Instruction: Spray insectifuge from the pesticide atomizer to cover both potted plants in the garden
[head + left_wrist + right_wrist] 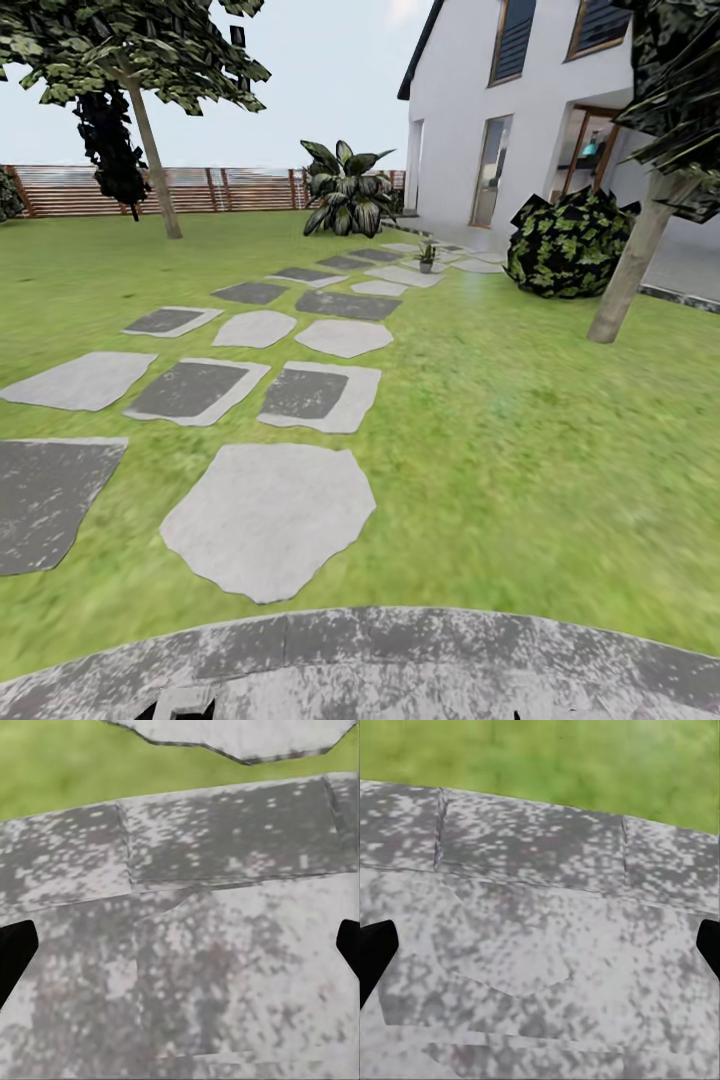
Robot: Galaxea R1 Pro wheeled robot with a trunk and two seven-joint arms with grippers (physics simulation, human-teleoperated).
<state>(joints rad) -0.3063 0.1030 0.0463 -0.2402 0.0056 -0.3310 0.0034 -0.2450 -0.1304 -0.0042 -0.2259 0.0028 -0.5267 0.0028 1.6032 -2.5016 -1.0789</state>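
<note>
One small potted plant (427, 257) with pointed green leaves stands in a tiny grey pot far down the stepping-stone path, near the house. The second potted plant and the pesticide atomizer are out of view. In the left wrist view my left gripper (180, 952) hangs open over speckled grey paving, its black fingertips (15, 952) far apart with nothing between them. In the right wrist view my right gripper (540, 952) is likewise open above the same paving, with lawn beyond it.
The round grey paved patch (360, 660) lies right below me. Grey stepping stones (270, 515) lead across the lawn toward the white house (520, 110). A striped broad-leaved bush (345, 190), a dark shrub (570, 243), a leaning trunk (628, 268) and a brown fence (200, 190) border the lawn.
</note>
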